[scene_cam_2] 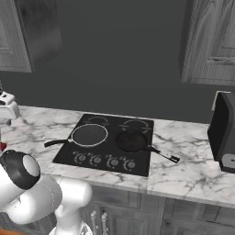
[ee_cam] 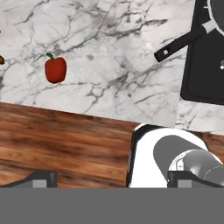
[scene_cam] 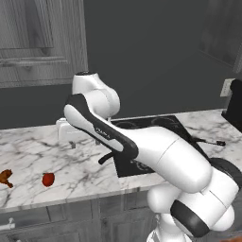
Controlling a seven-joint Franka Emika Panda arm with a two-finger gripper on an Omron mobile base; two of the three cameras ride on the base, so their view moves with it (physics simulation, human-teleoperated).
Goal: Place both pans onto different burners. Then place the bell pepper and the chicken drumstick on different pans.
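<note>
Both pans [scene_cam_2: 89, 135] sit on burners [scene_cam_2: 137, 124]; the food is next.
My jaws hang wide open and empty, needing to drop onto the bell pepper [ee_cam: 55, 69] on the table [ee_cam: 113, 65].

Table [ee_cam: 109, 52] is veined white-grey marble, smooth w/ slight sheen; cooktop [scene_cam_2: 105, 147] glossy black glass; pans [scene_cam_2: 131, 141] matt dark; bell pepper [ee_cam: 55, 70] glossy red; floor [ee_cam: 65, 144] polished wood planks.

drumstick [scene_cam: 5, 177]: cut by left edge
left pan [ee_cam: 217, 13]: cut at hand view corner
cooktop [scene_cam: 151, 124]: mostly behind arm
bottom fingertips [ee_cam: 42, 179]: barely visible
</note>
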